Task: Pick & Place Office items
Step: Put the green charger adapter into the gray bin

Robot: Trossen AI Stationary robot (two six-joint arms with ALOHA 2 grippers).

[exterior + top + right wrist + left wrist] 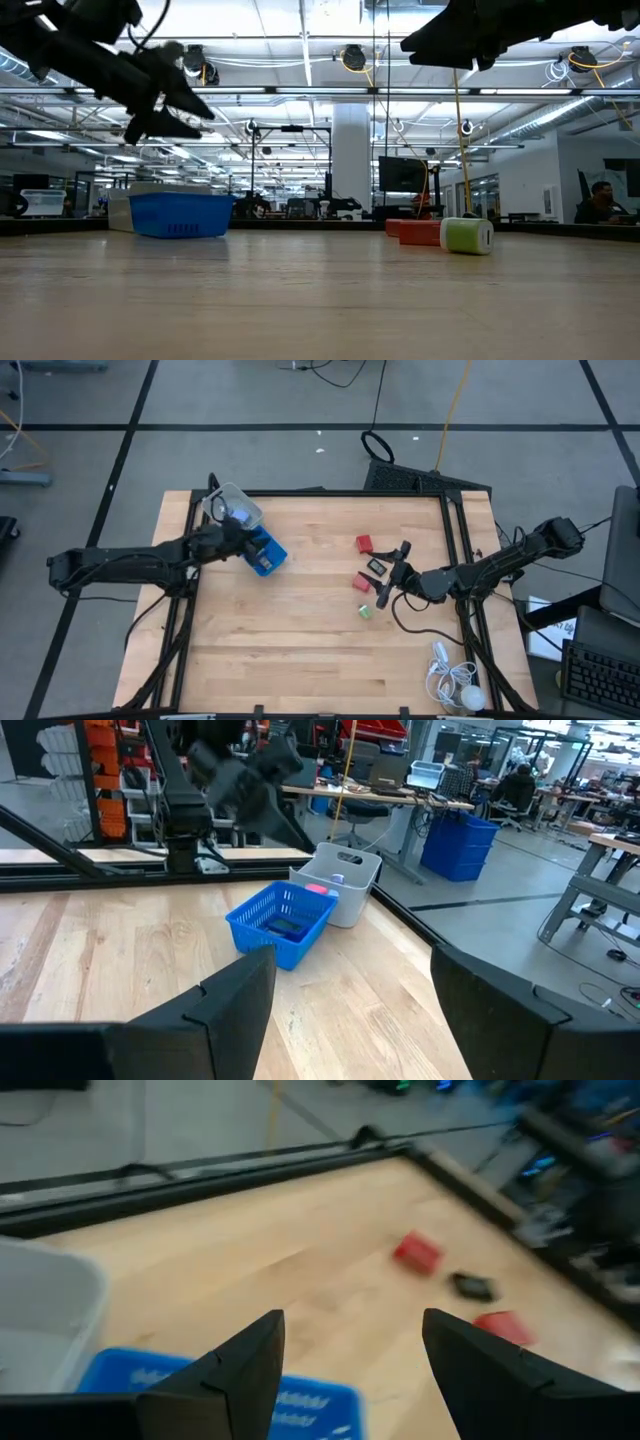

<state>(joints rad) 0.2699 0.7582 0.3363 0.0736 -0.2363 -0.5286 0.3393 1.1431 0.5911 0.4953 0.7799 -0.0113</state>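
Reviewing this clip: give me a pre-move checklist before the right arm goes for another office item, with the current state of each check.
1. Right gripper open and empty: ok; its fingers stand apart in the right wrist view with nothing between them.
2. Left gripper open and empty: ok; it hangs above the blue basket.
3. Pieces left to pick: ok; green piece, two red blocks and a dark piece lie on the table.
4. Green piece free of its neighbours: ok, it lies apart.
5. Basket has room: ok; only a dark item is visible inside.
6. White corded gadget out of the way: ok, near the table's corner.
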